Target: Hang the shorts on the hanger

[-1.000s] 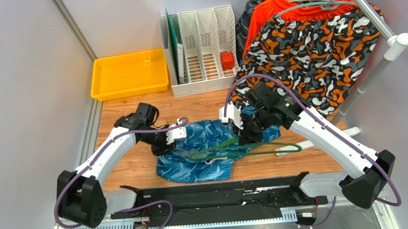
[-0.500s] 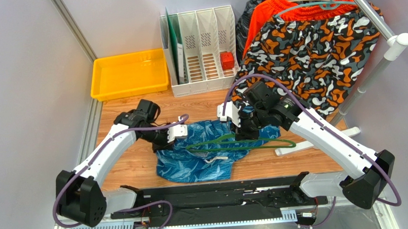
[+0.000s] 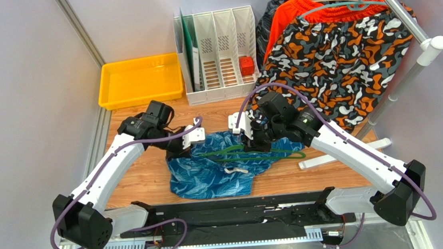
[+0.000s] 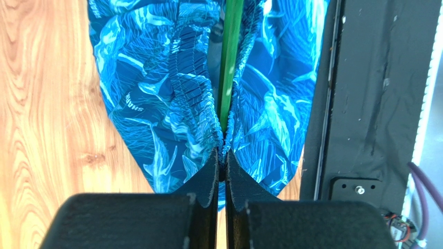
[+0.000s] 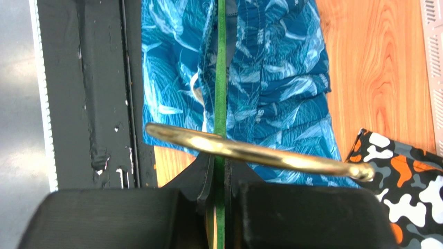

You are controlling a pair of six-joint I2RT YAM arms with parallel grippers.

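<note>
Count first: one pair of the shorts (image 3: 210, 176), one of the hanger (image 3: 250, 153), and my two grippers on them. The shorts lie crumpled on the wooden table (image 3: 143, 170) between my arms. The hanger lies across their upper part, its green bar running along the gathered waistband.

My left gripper (image 4: 222, 155) is clenched, fingertips pinched on the waistband edge right where the green bar ends. My right gripper (image 5: 221, 174) is clamped tight on the hanger's thin bar, which runs straight out between my fingers over the blue cloth.

Behind them stand one yellow tray (image 3: 106, 86) and one white file rack (image 3: 220, 79) with one small red block (image 3: 246, 66) in a slot. On the rail (image 3: 400, 9) hang one pair of camouflage shorts (image 3: 344, 53) and one orange pair (image 3: 316, 9).

Now edges. The shorts' near hem lies just beside the black strip (image 3: 243, 210) at the table's near edge. There is bare wood to the left of the shorts, under my left arm, and a narrower band between shorts and rack. On the right it is tight: the camouflage pair hangs close behind my right arm, and the stand's white foot (image 3: 335, 155) lies just beside the hanger's right end.
</note>
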